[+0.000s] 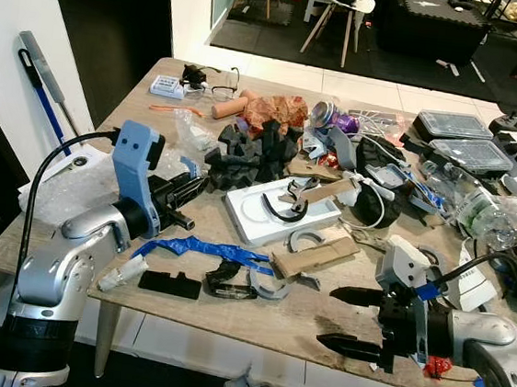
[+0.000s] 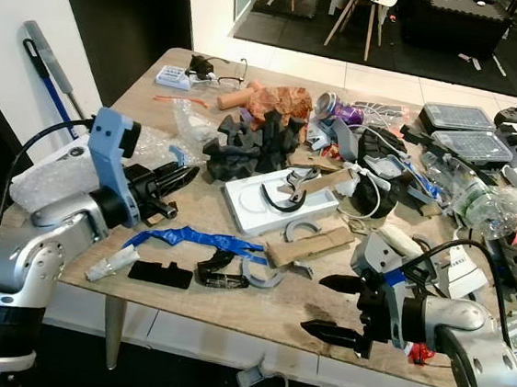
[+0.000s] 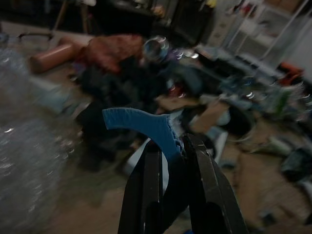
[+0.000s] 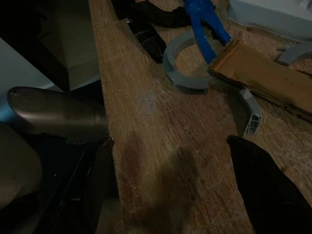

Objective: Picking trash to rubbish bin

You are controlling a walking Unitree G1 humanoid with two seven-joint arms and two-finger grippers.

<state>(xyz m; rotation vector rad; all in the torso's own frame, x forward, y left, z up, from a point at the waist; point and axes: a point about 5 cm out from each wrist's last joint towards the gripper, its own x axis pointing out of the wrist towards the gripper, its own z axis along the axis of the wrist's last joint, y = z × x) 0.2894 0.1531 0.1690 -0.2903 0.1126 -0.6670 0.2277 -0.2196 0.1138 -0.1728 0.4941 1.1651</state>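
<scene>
Wooden table (image 1: 227, 315): centre of frame, cluttered with trash across its whole top.

Left gripper (image 1: 187, 193): left of centre, raised above the table, fingers clamped on a curved blue plastic piece (image 3: 146, 127); piece seen projecting beyond the fingertips in the left wrist view, curling away to one side.

Right gripper (image 1: 354, 322): lower right of frame, low over the near table edge, fingers spread wide with nothing between them.

Grey plastic ring piece (image 4: 183, 68): lower centre of head view, ahead of the right fingers, toward frame left. Nearer to the right arm than the left.

Blue tape strip (image 1: 202, 248): just beyond the ring, long axis running left-right.
</scene>
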